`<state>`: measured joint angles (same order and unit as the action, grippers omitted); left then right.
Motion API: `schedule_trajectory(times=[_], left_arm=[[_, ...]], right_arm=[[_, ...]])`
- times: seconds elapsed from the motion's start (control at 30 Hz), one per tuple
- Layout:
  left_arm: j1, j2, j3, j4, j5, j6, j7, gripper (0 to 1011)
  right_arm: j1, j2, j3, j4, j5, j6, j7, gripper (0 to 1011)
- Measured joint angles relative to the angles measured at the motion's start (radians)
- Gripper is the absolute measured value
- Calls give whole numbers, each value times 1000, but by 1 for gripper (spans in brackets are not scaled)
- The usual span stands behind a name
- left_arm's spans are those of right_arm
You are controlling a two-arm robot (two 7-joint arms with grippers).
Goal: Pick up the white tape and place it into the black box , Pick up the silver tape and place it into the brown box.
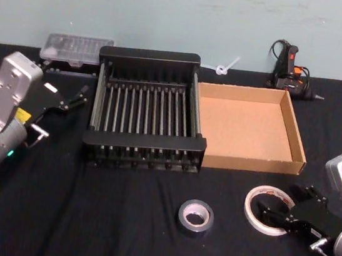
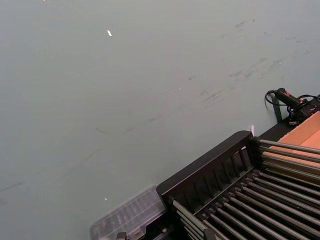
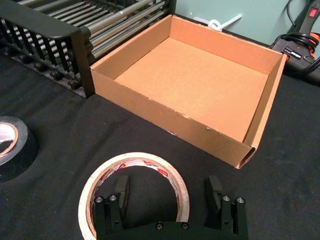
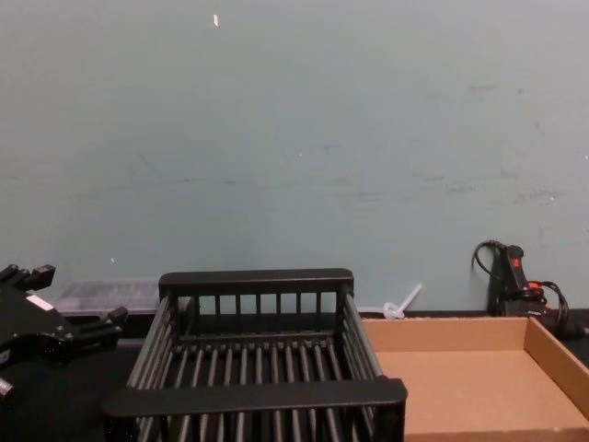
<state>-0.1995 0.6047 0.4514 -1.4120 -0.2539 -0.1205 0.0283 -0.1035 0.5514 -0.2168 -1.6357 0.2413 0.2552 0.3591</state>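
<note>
The white tape [image 1: 250, 208] lies flat on the black cloth at the front right, just in front of the brown box [image 1: 241, 124]. My right gripper [image 1: 282, 202] is low over it and open. In the right wrist view one finger [image 3: 121, 189] stands inside the white tape [image 3: 134, 159] and the other outside its wall. The silver tape [image 1: 195, 216] lies flat to its left, also in the right wrist view [image 3: 17, 150]. The black box [image 1: 150, 54] sits left of the brown box, both empty. My left gripper [image 1: 68, 97] hovers open, left of the black box.
A clear plastic case [image 1: 77, 49] lies behind the black box's left corner. A glue gun [image 1: 289, 71] with its cable stands behind the brown box, and a white tie [image 1: 226, 67] lies at the wall. Black cloth covers the table.
</note>
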Motion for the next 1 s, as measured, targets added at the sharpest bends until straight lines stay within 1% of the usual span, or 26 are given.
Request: schedule_trajectory(times=[0.37, 1.0], left_arm=[[0, 0, 0, 0, 0, 0, 0, 1001], [0, 0, 0, 0, 0, 0, 0, 1001]], right_arm=[[-2, -7, 10, 1, 16, -7, 5, 1002], [3, -4, 4, 11, 34, 9, 13, 1002]])
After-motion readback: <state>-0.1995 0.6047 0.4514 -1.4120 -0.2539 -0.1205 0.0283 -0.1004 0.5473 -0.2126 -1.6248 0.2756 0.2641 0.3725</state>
